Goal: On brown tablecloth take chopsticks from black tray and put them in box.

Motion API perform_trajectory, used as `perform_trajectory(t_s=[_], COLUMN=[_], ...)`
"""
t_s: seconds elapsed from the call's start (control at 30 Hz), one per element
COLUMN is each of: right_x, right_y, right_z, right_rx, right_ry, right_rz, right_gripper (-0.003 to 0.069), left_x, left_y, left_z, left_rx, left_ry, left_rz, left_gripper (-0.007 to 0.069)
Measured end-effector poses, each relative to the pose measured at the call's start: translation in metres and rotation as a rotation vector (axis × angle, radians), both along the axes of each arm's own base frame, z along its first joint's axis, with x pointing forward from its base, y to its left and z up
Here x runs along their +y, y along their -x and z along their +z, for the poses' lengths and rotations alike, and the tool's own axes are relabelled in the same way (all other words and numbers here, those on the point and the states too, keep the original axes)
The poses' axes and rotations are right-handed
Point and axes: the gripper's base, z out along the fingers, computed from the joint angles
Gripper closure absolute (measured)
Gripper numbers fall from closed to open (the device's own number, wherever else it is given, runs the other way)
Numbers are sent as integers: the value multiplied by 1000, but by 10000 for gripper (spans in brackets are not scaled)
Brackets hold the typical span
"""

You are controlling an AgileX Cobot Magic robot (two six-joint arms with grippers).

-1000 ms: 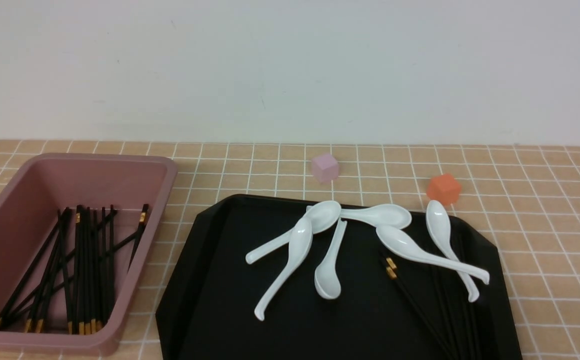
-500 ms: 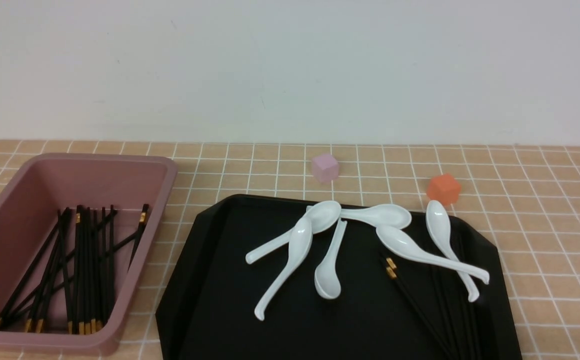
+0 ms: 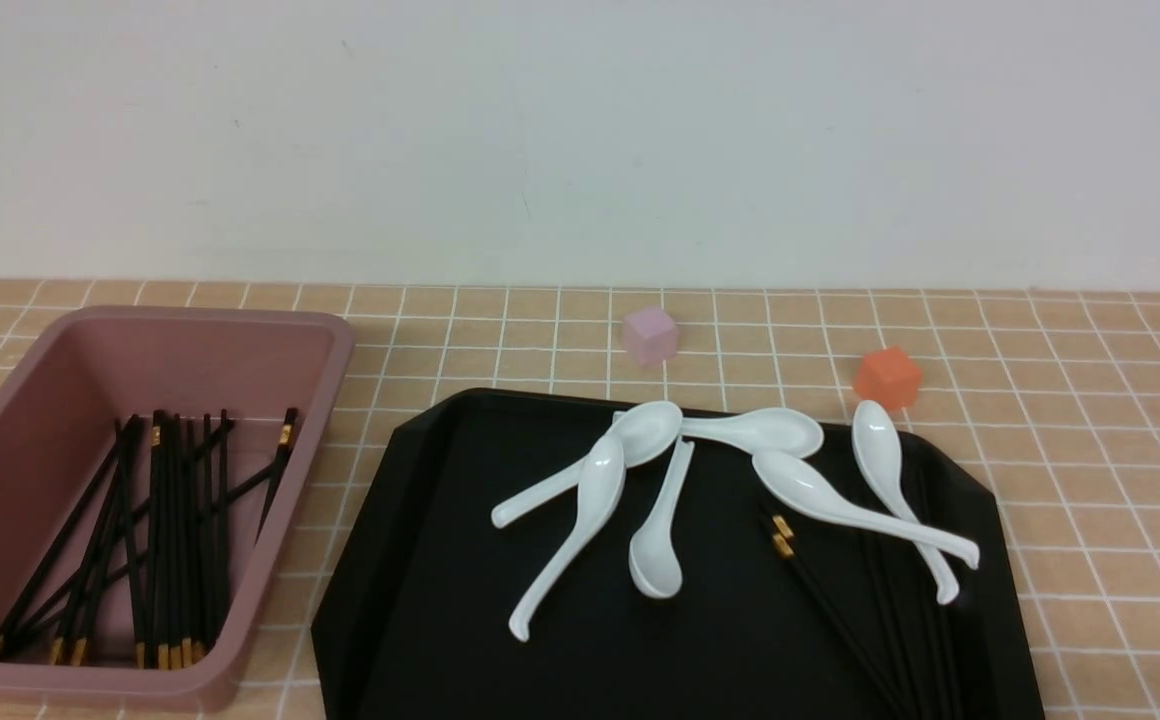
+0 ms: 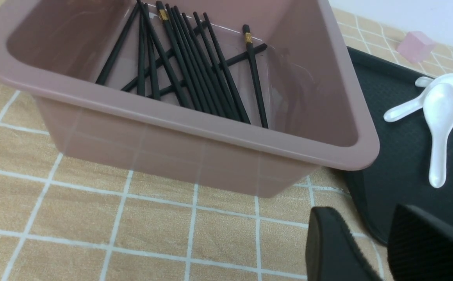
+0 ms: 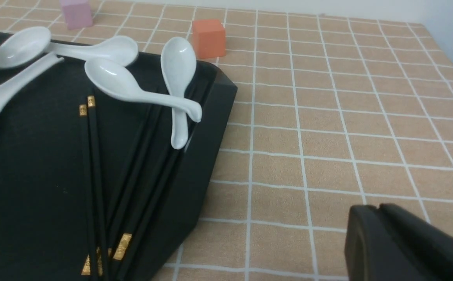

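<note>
Several black chopsticks (image 3: 840,610) with gold bands lie at the right of the black tray (image 3: 420,560), partly under white spoons; the right wrist view shows these chopsticks (image 5: 93,164) too. More chopsticks (image 3: 165,520) lie in the pink box (image 3: 200,315) on the brown tablecloth (image 3: 1090,480). Neither gripper appears in the front view. My left gripper (image 4: 361,212) is open and empty, low over the cloth near the box's (image 4: 211,130) corner and the tray edge. My right gripper (image 5: 377,207) is shut and empty over bare cloth, to the right of the tray (image 5: 207,148).
Several white ceramic spoons (image 3: 640,440) are spread across the back of the tray. A small pink cube (image 3: 651,334) and an orange cube (image 3: 887,377) stand on the cloth behind the tray. A white wall closes the far side.
</note>
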Motion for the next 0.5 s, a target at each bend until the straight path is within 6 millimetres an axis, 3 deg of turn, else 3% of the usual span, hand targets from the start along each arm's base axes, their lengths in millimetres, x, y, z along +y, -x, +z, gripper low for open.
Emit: perform_trajectory(t_s=[0.5], right_x=[0], right_y=[0], right_z=[0], right_rx=[0], right_ry=[0], right_rz=[0], right_gripper=[580], left_x=[0], left_y=[0], left_z=[0], left_rx=[0], left_ry=[0], left_rz=[0], left_gripper=[386])
